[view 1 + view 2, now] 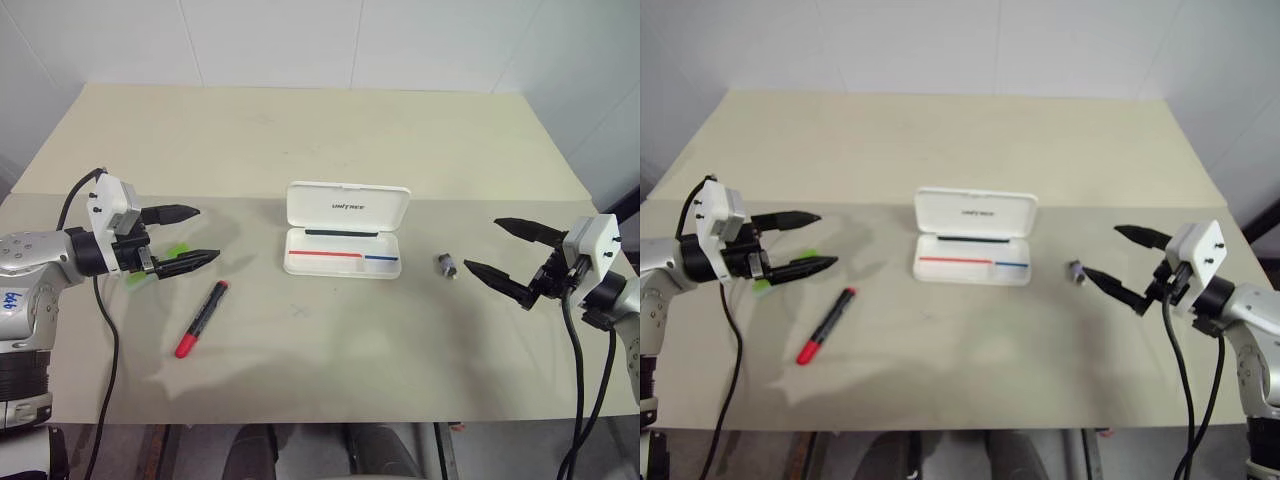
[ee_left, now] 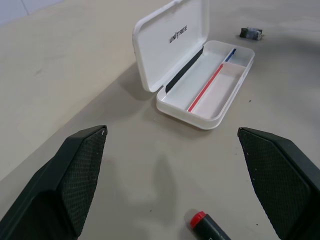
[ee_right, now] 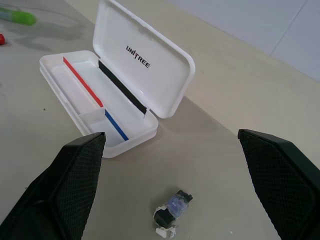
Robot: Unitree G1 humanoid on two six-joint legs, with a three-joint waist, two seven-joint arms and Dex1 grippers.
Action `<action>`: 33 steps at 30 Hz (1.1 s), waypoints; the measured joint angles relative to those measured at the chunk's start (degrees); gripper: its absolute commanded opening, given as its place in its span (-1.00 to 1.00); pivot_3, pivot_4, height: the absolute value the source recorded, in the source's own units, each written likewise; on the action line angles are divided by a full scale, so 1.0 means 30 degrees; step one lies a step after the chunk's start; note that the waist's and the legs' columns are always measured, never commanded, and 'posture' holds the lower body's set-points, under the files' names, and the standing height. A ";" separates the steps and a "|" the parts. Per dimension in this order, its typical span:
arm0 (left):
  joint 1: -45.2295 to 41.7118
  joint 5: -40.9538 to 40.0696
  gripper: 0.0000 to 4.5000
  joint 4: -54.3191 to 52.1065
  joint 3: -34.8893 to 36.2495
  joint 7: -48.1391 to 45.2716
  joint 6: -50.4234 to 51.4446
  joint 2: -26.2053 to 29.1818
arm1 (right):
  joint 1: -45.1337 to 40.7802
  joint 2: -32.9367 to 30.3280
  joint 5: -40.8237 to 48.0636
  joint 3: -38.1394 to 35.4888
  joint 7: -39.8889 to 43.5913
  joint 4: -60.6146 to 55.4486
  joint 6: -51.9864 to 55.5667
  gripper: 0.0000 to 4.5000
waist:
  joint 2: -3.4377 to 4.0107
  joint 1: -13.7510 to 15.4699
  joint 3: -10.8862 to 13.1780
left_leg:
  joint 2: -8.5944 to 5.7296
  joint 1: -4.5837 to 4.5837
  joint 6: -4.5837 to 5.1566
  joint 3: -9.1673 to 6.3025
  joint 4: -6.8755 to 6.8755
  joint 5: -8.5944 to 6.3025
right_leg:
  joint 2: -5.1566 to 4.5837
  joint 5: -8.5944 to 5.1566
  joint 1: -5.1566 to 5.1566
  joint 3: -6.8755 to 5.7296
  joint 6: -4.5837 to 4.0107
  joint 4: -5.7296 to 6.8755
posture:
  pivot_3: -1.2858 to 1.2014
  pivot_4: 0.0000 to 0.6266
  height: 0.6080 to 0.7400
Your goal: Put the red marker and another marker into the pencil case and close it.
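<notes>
Pencil case [image 1: 345, 235] open mid-table, red marker [image 1: 202, 319] apart

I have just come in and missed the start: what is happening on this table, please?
Nothing is being handled yet. The pencil case lies open mid-table with no markers inside. The red marker lies on the table near the left gripper, the green marker behind that gripper. The right gripper hovers beside a small grey-black part. Both grippers are open, holding nothing.
</notes>
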 measured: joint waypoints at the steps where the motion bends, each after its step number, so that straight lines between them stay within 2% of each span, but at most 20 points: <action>1: -0.0014 -0.0027 0.98 -0.0028 0.0000 -0.0107 0.0072 0.0067 | -0.0047 -0.0106 -0.0007 0.0001 0.0117 0.0062 0.0000 1.00 | 0.0000 -0.0005 0.0000 | 0.0000 0.0001 0.0000 -0.0001 0.0000 0.0000 | 0.0000 0.0000 0.0000 0.0000 0.0000 0.0000 | 0.03 -0.52 1.00; 6: 0.0131 -0.0315 0.98 -0.0564 0.0067 -0.0714 0.0464 0.0642 | -0.1246 -0.0442 -0.0447 0.0113 0.0365 0.1201 0.0114 1.00 | 0.0001 -0.0031 0.0000 | 0.0002 0.0005 0.0000 0.0003 0.0011 0.0000 | -0.0001 0.0000 0.0000 0.0001 0.0000 0.0010 | 0.03 -0.52 1.00; 10: 0.0277 -0.0637 0.98 -0.0672 0.0135 -0.0881 0.0812 0.0677 | -0.2249 -0.1221 -0.0297 0.1313 0.0572 0.0521 0.2117 1.00 | 0.0009 -0.0048 0.0006 | 0.0007 0.0008 0.0000 0.0001 0.0010 0.0000 | 0.0003 -0.0004 -0.0010 -0.0001 -0.0008 0.0029 | 0.03 -0.52 1.00; 15: -0.1269 -0.0904 0.98 -0.0648 0.0084 -0.1135 0.1061 0.0692 | -0.5118 -0.1584 0.0271 0.3910 0.0912 -0.1868 0.5052 1.00 | 0.0012 -0.0030 0.0007 | 0.0010 0.0005 -0.0002 -0.0002 0.0018 0.0002 | 0.0003 -0.0011 -0.0029 -0.0010 -0.0020 0.0057 | 0.03 -0.52 1.00; 20: -0.1564 -0.1477 0.98 -0.1445 -0.0129 -0.1444 0.1676 0.0687 | -0.7676 -0.1559 -0.0506 0.6641 0.1213 -0.1612 0.6376 1.00 | 0.0012 0.0002 0.0008 | 0.0009 -0.0079 -0.0001 0.0021 0.0021 -0.0002 | -0.0006 -0.0015 -0.0147 -0.0008 -0.0025 0.0089 | 0.03 -0.52 1.00; 23: -0.1667 -0.1536 1.00 -0.1771 -0.0421 -0.1529 0.1721 0.0674 | -0.8925 -0.1473 -0.1037 0.7579 0.1471 -0.1159 0.6648 0.72 | 0.0012 0.0021 0.0007 | 0.0017 -0.0091 -0.0002 0.0020 0.0016 -0.0001 | 0.0004 -0.0035 -0.0198 -0.0014 -0.0056 0.0147 | 0.03 -0.52 1.00; 27: -0.1580 -0.1566 1.00 -0.2071 -0.0540 -0.1403 0.1813 0.0580 | -0.9294 -0.1286 -0.2157 0.9014 0.1945 -0.0305 0.6616 0.13 | 0.0012 0.0008 0.0008 | 0.0020 -0.0092 -0.0002 0.0035 0.0026 0.0000 | 0.0007 -0.0039 -0.0209 -0.0008 -0.0061 0.0165 | 0.03 -0.52 1.00; 33: -0.1432 -0.1621 1.00 -0.2536 -0.0627 -0.1067 0.1878 0.0352 | -1.0231 -0.0580 -0.3549 1.0477 0.1883 -0.0102 0.7130 0.13 | 0.0012 -0.0095 0.0007 | 0.0022 -0.0082 -0.0007 0.0042 0.0044 0.0003 | 0.0014 -0.0041 -0.0226 0.0001 -0.0065 0.0227 | 0.03 -0.52 1.00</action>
